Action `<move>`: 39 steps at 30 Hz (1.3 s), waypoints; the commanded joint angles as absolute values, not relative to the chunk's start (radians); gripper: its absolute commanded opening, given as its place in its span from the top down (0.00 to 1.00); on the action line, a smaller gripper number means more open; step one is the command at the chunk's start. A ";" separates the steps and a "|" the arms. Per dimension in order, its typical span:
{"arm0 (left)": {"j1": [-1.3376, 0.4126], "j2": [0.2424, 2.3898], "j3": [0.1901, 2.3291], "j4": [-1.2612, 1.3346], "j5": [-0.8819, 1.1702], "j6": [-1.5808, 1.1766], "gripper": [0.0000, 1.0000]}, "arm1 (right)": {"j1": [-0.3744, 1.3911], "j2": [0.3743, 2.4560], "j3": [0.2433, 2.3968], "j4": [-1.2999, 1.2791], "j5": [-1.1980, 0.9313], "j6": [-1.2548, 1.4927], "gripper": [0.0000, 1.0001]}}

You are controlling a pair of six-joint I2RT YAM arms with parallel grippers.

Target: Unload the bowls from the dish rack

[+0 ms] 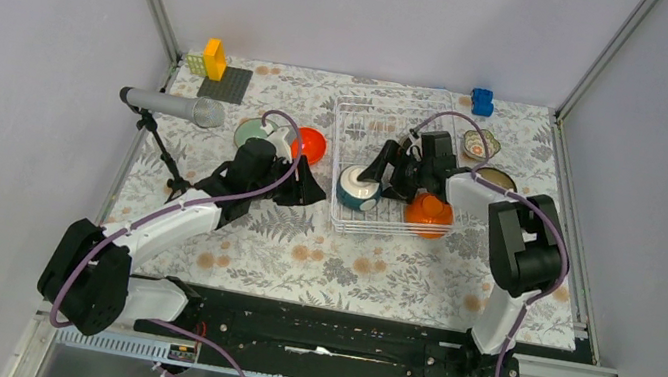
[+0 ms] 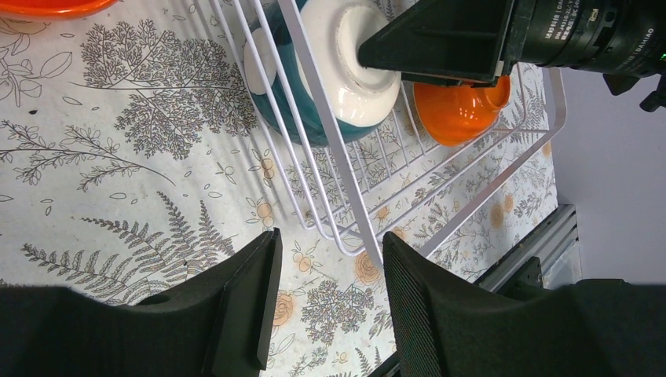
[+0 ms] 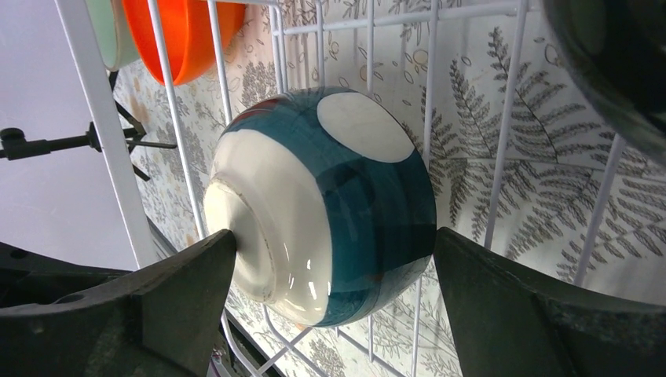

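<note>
Rack [image 1: 370,128] sits on the table [image 1: 299,254], right of centre in the top view. Teal bowl [image 1: 357,189] lies on its side in the near-left part of the rack. An orange bowl [image 1: 429,214] lies in the near-right corner.

Right tool [image 3: 330,251]: jaws wide apart, one on each side of the teal bowl. The right wrist view shows the contact. One finger [image 3: 181,298] meets the white foot and the other stands just beside the rim. The bowl rests on the rack wires.

Left tool [image 2: 330,290]: jaws partly apart, nothing between them. The left wrist view places it over the table by the rack's near-left corner.

The top view shows a mint bowl [image 1: 251,133] and a second orange bowl [image 1: 310,145] together on the table left of the rack.
</note>
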State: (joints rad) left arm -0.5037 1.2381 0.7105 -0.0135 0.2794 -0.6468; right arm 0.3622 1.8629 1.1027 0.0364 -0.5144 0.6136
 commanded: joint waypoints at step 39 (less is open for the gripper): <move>-0.508 1.150 0.759 -0.053 0.249 -0.617 0.45 | 0.382 1.543 1.147 -0.190 -0.263 0.416 0.38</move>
